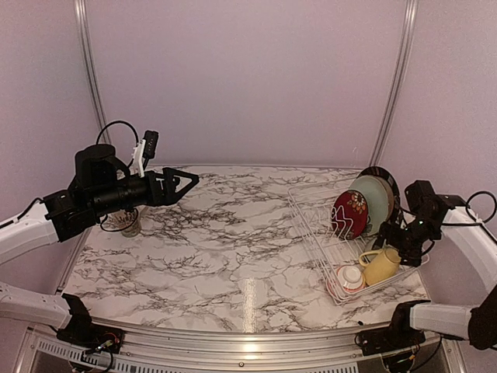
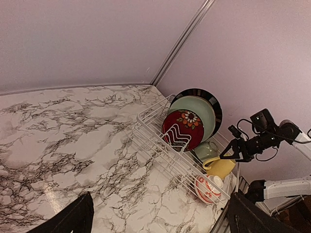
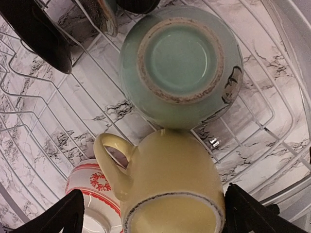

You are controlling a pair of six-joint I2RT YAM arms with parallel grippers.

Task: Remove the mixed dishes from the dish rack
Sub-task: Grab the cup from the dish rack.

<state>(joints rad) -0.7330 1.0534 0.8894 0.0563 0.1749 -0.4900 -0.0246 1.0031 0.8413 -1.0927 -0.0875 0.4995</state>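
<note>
Rack (image 1: 309, 233) sits on the right side of the marble table (image 1: 217, 256), angled, still loaded. At its far end I see three plates on edge in the tines: the black-rimmed plate (image 1: 382, 173) is rearmost, the green plate (image 1: 374, 198) is in front of it, and the red plate (image 1: 350, 213) is nearest the table centre. The near end holds the small stuff. The green bowl (image 3: 181, 63) is upside down with its foot ring toward the right wrist camera. The yellow mug (image 3: 175, 184) is just beside it, apparently touching, with its handle pointing at the red-rimmed bowl (image 3: 97, 194). That bowl sits in the near corner of the rack.

The right gripper (image 1: 402, 247) is down over the mug. Its jaws are wide and the mug lies between the two fingers (image 3: 58, 213) in the wrist view. I can't tell whether either pad touches it, and nothing is lifted.

The left gripper (image 1: 189, 186) hangs above the left part of the table, well apart from the rack and pointing toward it. Its jaws are wide with nothing between them. Its wrist camera frames the whole rack and the right arm.
</note>
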